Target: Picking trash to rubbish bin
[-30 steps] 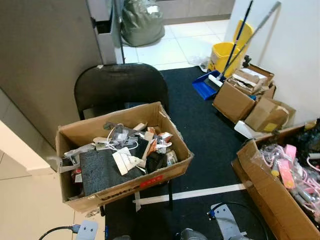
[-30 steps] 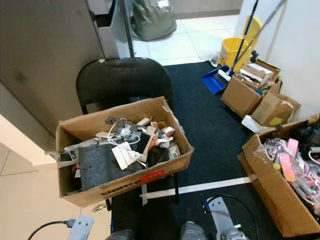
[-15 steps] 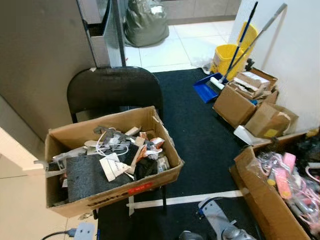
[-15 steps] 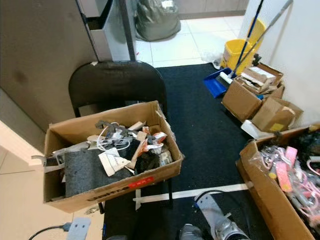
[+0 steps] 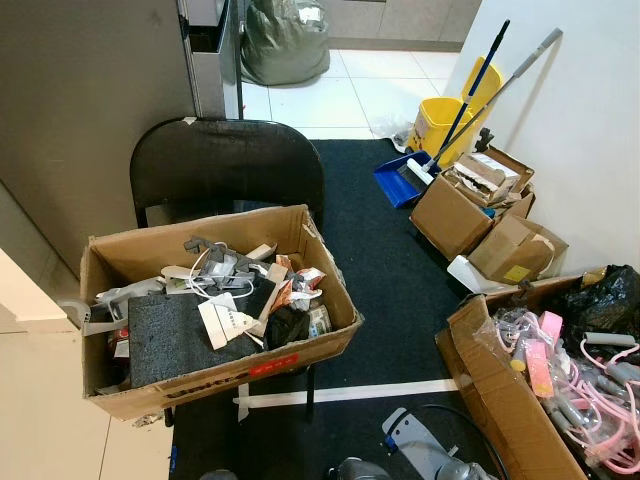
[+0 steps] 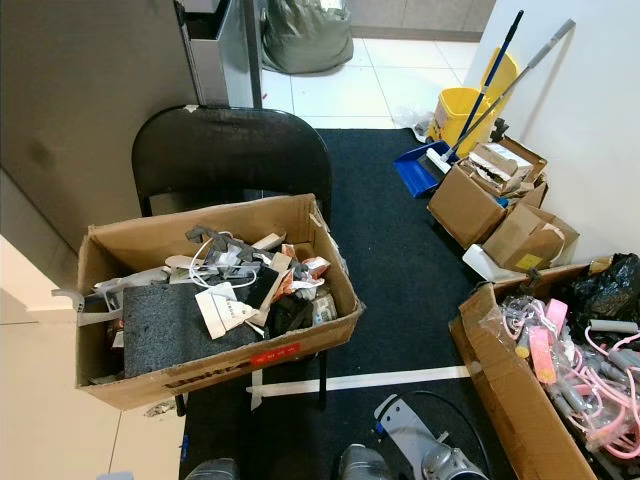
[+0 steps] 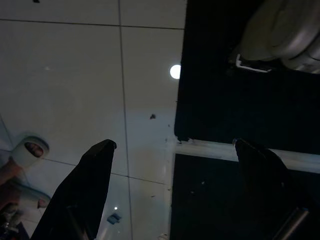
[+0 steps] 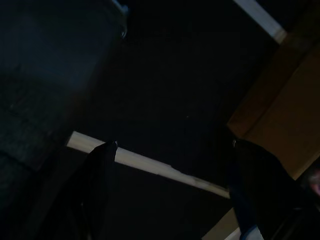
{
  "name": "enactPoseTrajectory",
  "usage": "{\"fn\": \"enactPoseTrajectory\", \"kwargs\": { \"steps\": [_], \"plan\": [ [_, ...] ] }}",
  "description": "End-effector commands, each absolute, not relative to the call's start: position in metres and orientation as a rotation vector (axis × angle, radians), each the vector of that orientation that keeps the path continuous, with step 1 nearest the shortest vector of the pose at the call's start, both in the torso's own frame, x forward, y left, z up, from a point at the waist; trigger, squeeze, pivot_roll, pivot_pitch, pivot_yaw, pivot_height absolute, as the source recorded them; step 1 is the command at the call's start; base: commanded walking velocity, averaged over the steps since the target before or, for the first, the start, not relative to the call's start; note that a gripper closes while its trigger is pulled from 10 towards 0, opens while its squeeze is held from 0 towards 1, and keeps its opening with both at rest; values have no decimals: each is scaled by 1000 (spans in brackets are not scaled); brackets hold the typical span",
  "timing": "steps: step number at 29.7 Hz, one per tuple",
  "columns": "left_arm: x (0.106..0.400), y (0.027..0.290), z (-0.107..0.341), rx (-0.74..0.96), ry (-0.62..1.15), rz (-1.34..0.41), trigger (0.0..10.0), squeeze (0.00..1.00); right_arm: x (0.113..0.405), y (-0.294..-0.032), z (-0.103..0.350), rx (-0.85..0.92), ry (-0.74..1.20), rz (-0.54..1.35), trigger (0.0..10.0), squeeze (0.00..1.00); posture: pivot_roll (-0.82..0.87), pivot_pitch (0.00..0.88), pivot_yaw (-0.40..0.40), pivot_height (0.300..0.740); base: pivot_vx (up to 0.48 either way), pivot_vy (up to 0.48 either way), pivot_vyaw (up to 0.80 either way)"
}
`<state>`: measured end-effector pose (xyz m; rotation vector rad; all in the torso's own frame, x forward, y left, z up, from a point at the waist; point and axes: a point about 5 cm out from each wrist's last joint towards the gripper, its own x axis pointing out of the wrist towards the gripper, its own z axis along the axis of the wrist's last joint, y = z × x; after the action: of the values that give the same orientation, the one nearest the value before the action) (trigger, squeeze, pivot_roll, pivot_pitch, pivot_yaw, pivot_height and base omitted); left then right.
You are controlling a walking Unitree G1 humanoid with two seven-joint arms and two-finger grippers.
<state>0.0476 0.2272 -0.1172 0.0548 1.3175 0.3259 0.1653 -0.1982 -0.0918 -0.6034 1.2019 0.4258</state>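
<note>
Dark carpet [image 5: 400, 270] is covering the floor beside pale tiles, and a black chair [image 5: 225, 165] is standing on it, carrying an open cardboard box [image 5: 215, 365] on its seat. Trash [image 5: 235, 290] is lying jumbled inside that box: white cables, paper scraps, wrappers and a dark grey foam slab. Well apart from the chair, toward the white wall, a yellow mop bucket [image 5: 440, 115] and a blue dustpan [image 5: 398, 178] are sitting beside two smaller cartons [image 5: 470, 205]. Nearer, on the robot's right of the chair, another carton [image 5: 500, 395] is holding pink cables and a black bag. A white tape line [image 5: 370, 390] is running across the carpet below the chair.

The left gripper [image 7: 175, 150] is hanging over the tile edge, jaws released and holding nothing. The right gripper [image 8: 172, 150] is hanging over the carpet, jaws likewise spread apart.
</note>
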Motion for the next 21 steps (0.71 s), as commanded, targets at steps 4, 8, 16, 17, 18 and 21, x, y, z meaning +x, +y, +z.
{"fn": "enactPoseTrajectory", "kwargs": {
  "steps": [4,8,16,17,18,21],
  "plan": [
    [60,228,-115,48,1273,332,10000,0,174,-186,-90,-622,1180,455,10000,0,173,11,-63,740,0,0,0],
    [78,237,-110,149,1216,282,10000,0,173,-170,-92,-599,1162,501,10000,0,143,3,-43,740,0,0,0],
    [111,211,-107,275,1123,59,10000,0,158,-167,-98,-476,1219,504,10000,0,105,3,-5,740,0,0,0],
    [113,205,-108,258,1135,32,10000,0,154,-169,-99,-477,1235,512,10000,0,98,13,-2,740,0,0,0],
    [111,201,-109,225,1154,28,10000,0,153,-171,-99,-492,1239,516,10000,0,96,15,-3,740,0,0,0],
    [107,198,-111,165,1187,25,10000,0,154,-177,-99,-516,1240,503,10000,0,79,25,3,740,0,0,0]
  ]
}}
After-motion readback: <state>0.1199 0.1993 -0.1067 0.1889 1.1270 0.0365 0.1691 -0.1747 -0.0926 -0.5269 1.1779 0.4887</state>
